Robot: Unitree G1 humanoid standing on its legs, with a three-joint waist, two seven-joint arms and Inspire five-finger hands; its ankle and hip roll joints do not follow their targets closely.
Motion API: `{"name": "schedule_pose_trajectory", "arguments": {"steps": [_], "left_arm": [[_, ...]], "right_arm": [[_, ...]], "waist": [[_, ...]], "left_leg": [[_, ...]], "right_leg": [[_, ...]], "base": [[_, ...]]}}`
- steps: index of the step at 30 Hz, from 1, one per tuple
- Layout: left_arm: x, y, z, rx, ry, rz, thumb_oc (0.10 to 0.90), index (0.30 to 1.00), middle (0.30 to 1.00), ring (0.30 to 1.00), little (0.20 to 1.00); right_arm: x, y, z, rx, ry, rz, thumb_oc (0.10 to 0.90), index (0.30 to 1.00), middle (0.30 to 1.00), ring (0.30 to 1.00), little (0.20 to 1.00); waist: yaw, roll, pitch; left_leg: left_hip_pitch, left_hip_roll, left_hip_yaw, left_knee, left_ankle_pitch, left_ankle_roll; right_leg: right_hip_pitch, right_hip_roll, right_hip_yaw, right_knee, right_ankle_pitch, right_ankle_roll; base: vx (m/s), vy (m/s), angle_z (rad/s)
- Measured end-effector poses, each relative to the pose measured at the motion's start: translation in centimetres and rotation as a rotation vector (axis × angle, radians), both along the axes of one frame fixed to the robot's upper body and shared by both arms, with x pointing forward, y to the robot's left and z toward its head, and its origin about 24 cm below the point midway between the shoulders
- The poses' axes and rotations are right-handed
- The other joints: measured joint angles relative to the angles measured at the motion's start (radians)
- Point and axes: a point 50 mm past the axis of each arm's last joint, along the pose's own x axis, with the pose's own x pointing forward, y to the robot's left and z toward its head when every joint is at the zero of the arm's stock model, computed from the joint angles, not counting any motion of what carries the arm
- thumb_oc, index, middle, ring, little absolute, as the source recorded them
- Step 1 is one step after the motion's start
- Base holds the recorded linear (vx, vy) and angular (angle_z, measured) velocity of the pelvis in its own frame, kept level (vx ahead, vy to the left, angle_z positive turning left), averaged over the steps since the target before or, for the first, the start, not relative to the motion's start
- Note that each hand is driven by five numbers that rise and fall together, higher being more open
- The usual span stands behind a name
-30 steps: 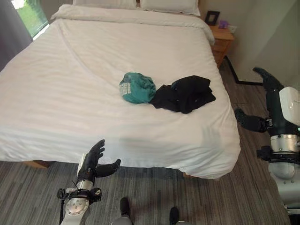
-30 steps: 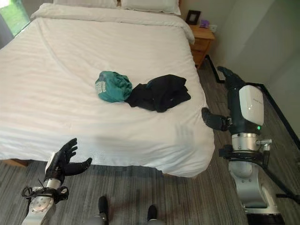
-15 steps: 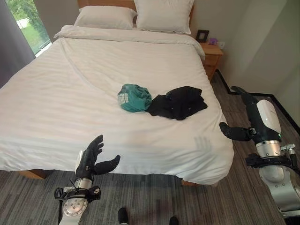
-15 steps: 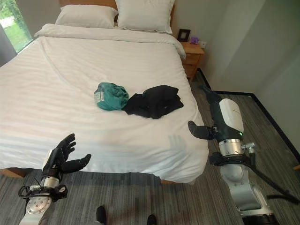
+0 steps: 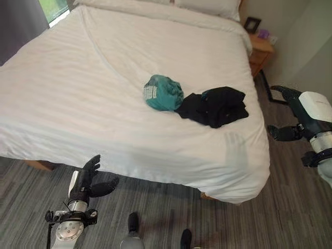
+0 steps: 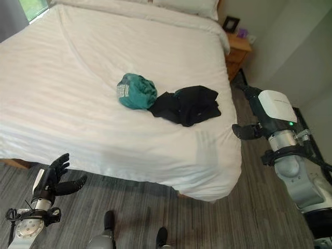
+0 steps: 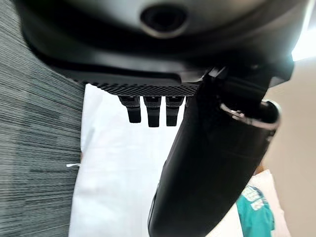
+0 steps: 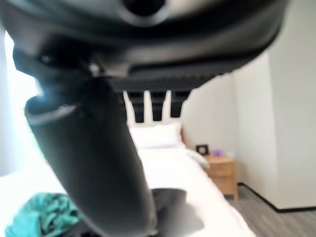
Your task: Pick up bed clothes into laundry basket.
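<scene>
A crumpled teal garment [image 5: 163, 93] lies on the white bed [image 5: 93, 78], with a black garment [image 5: 213, 106] touching it on the right. The teal one also shows in the left wrist view [image 7: 255, 210] and the right wrist view [image 8: 42, 216]. My left hand [image 5: 87, 179] hangs open over the floor in front of the bed's near edge, holding nothing. My right hand [image 6: 248, 130] is open beside the bed's right side, level with the black garment and apart from it.
A wooden nightstand [image 6: 239, 49] with a small picture frame [image 6: 231, 23] stands at the bed's far right corner. Pillows [image 5: 210, 5] lie at the head. Grey striped carpet [image 5: 155, 218] runs along the near side and the right side of the bed.
The camera has tilted down and nearer, so the headboard has left the view. Both hands stay open; the clothes have not moved.
</scene>
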Motion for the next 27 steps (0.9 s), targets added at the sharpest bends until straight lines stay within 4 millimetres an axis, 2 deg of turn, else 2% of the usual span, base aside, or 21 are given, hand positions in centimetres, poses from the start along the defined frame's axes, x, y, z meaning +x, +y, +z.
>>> {"name": "schedule_pose_trajectory", "arguments": {"steps": [3,7,9,10,11,12,13,14,16,17,20,23,24,27], "left_arm": [[-0.4,-0.2,-0.7,-0.021,0.02,0.017,0.8,0.9,0.9,0.9,0.9],[-1.6,-0.4,-1.5,-0.067,0.045,0.037,0.8,0.9,0.9,0.9,0.9],[-1.0,-1.0,-1.4,-0.098,0.027,0.023,0.8,0.9,0.9,0.9,0.9],[-0.3,-1.4,-1.2,-0.109,0.007,0.011,0.8,0.9,0.9,0.9,0.9],[0.0,-1.8,-1.2,-0.121,-0.001,0.006,0.8,0.9,0.9,0.9,0.9],[0.6,-2.6,-1.1,-0.135,-0.014,-0.018,0.8,0.9,0.9,0.9,0.9],[0.8,-3.1,-1.2,-0.149,-0.018,-0.031,0.8,0.9,0.9,0.9,0.9],[0.5,-3.2,-1.4,-0.155,-0.005,-0.034,0.8,0.9,0.9,0.9,0.9],[-0.2,-2.9,-1.6,-0.146,0.016,-0.038,0.8,0.9,0.9,0.9,0.9],[-0.4,-2.7,-1.7,-0.142,0.024,-0.03,0.8,0.9,0.9,0.9,0.9],[-0.5,-2.3,-1.6,-0.129,0.025,-0.031,0.8,0.9,0.9,0.9,0.9],[-0.1,-1.7,-1.1,-0.094,0.017,-0.045,0.8,0.9,0.9,0.9,0.9],[0.4,-1.4,-0.4,-0.07,-0.007,-0.061,0.8,0.9,0.9,0.9,0.9],[1.0,-1.1,0.1,-0.053,-0.031,-0.067,0.8,0.9,0.9,0.9,0.9]], "right_arm": [[0.3,-0.1,0.2,-0.027,0.022,0.0,0.8,0.9,0.9,0.9,0.9],[1.6,1.1,1.0,-0.045,0.03,0.054,0.8,0.9,0.9,0.9,0.9],[1.9,1.2,2.7,-0.101,0.009,0.066,0.8,0.9,0.9,0.9,0.9],[2.0,1.1,3.6,-0.11,-0.015,0.058,0.8,0.9,0.9,0.9,0.9],[2.1,0.9,4.6,-0.124,-0.039,0.052,0.8,0.9,0.9,0.9,0.9],[1.9,0.6,5.8,-0.138,-0.066,0.038,0.8,0.9,0.9,0.9,0.9],[1.8,0.4,6.2,-0.151,-0.068,0.028,0.8,0.9,0.9,0.9,0.9],[1.8,0.4,6.0,-0.151,-0.063,0.034,0.8,0.9,0.9,0.9,0.9],[2.1,0.7,6.0,-0.159,-0.054,0.043,0.8,0.9,0.9,0.9,0.9],[2.5,1.0,5.9,-0.17,-0.042,0.052,0.8,0.9,0.9,0.9,0.9],[3.3,1.8,6.4,-0.2,-0.027,0.082,0.8,0.9,0.9,0.9,0.9],[4.4,2.7,8.4,-0.258,-0.054,0.105,0.8,0.9,0.9,0.9,0.9],[4.5,2.2,9.6,-0.31,-0.055,0.081,0.8,0.9,0.9,0.9,0.9],[4.4,0.4,10.7,-0.333,-0.052,-0.003,0.8,0.9,0.9,0.9,0.9]], "waist": [[-0.006,0.017,0.011],[-0.011,0.04,0.021],[-0.004,0.072,0.041],[-0.005,0.087,0.053],[0.011,0.108,0.062],[0.014,0.136,0.076],[0.024,0.158,0.076],[0.035,0.153,0.08],[0.039,0.148,0.084],[0.038,0.145,0.085],[0.05,0.128,0.094],[0.054,0.109,0.104],[0.068,0.097,0.106],[0.08,0.087,0.109]], "left_leg": [[0.0,0.0,-0.008,-0.001,0.001,0.0],[0.012,0.008,-0.027,0.008,0.016,-0.017],[-0.018,0.018,-0.074,0.043,0.031,-0.029],[-0.036,0.024,-0.1,0.056,0.042,-0.044],[-0.047,0.027,-0.121,0.05,0.059,-0.07],[-0.074,0.026,-0.125,0.068,0.051,-0.072],[-0.074,0.03,-0.131,0.058,0.017,-0.047],[-0.072,0.021,-0.12,0.034,-0.014,-0.032],[-0.076,0.023,-0.06,0.014,-0.022,-0.022],[-0.081,0.019,-0.059,0.018,-0.021,-0.022],[-0.102,0.01,-0.059,0.017,0.012,-0.013],[-0.136,0.006,-0.058,0.013,0.041,-0.005],[-0.158,0.007,-0.061,0.013,0.055,-0.002],[-0.173,0.003,-0.081,0.006,0.077,0.013]], "right_leg": [[0.007,0.002,-0.007,0.006,-0.005,-0.001],[0.027,0.023,-0.018,-0.001,-0.021,-0.01],[0.034,0.038,-0.042,-0.001,-0.031,-0.023],[0.033,0.04,-0.066,0.0,-0.027,-0.038],[0.03,0.048,-0.084,-0.001,-0.029,-0.041],[0.028,0.057,-0.104,-0.001,-0.038,-0.038],[0.026,0.061,-0.119,0.0,-0.033,-0.044],[0.018,0.047,-0.125,0.007,-0.027,-0.046],[0.003,0.034,-0.131,0.005,-0.026,-0.041],[-0.001,0.031,-0.124,0.007,-0.025,-0.038],[-0.02,0.028,-0.116,0.007,-0.023,-0.03],[-0.052,0.025,-0.114,0.007,-0.019,-0.024],[-0.073,0.026,-0.114,0.007,-0.018,-0.023],[-0.079,0.029,-0.114,0.007,-0.019,-0.022]], "base": [[0.16,-0.242,0.11],[0.09,-0.254,0.07],[0.05,-0.192,0.36],[0.05,-0.081,0.44],[0.11,-0.091,0.59],[0.1,0.015,0.49],[0.19,-0.005,0.46],[0.17,0.009,0.2],[0.1,-0.006,0.12],[0.04,-0.007,-0.04],[0.06,0.008,0.01],[0.09,-0.001,0.0],[0.04,-0.017,0.04],[0.06,-0.039,0.21]]}}
